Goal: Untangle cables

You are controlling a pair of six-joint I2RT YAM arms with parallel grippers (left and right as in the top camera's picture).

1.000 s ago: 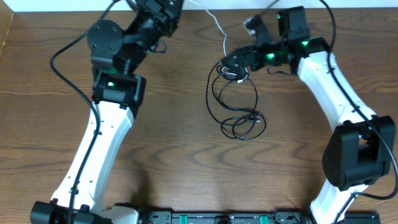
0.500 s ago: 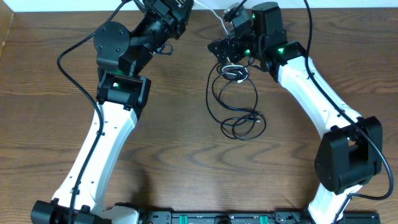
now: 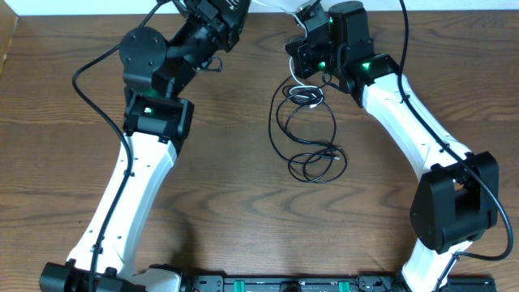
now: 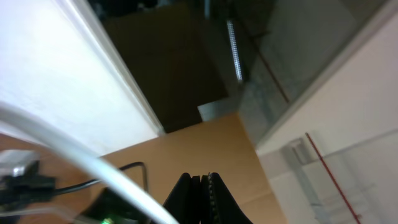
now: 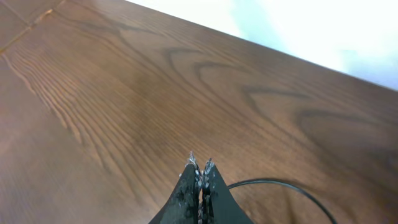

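Observation:
The black cables (image 3: pixel 310 139) lie in tangled loops on the wooden table (image 3: pixel 243 203). A white cable (image 3: pixel 304 92) is caught in the top of the tangle and runs toward the back edge. My right gripper (image 3: pixel 298 58) hovers over the top of the tangle. In the right wrist view its jaws (image 5: pixel 200 163) are shut with nothing visible between the tips, and a black cable (image 5: pixel 280 184) curves just to their right. My left gripper (image 3: pixel 229 6) is at the back edge. Its jaws (image 4: pixel 200 180) are shut, and the white cable (image 4: pixel 74 152) passes blurred beside its left finger.
The table's back edge (image 5: pixel 261 46) meets a white surface just beyond both grippers. The left arm (image 3: pixel 146 146) crosses the left half of the table, and the right arm (image 3: pixel 422 130) crosses the right half. A black rail (image 3: pixel 284 284) runs along the front edge.
My right gripper swung left and toward the back edge, over the top of the tangle, and its jaws went from open to shut. The left arm barely moved.

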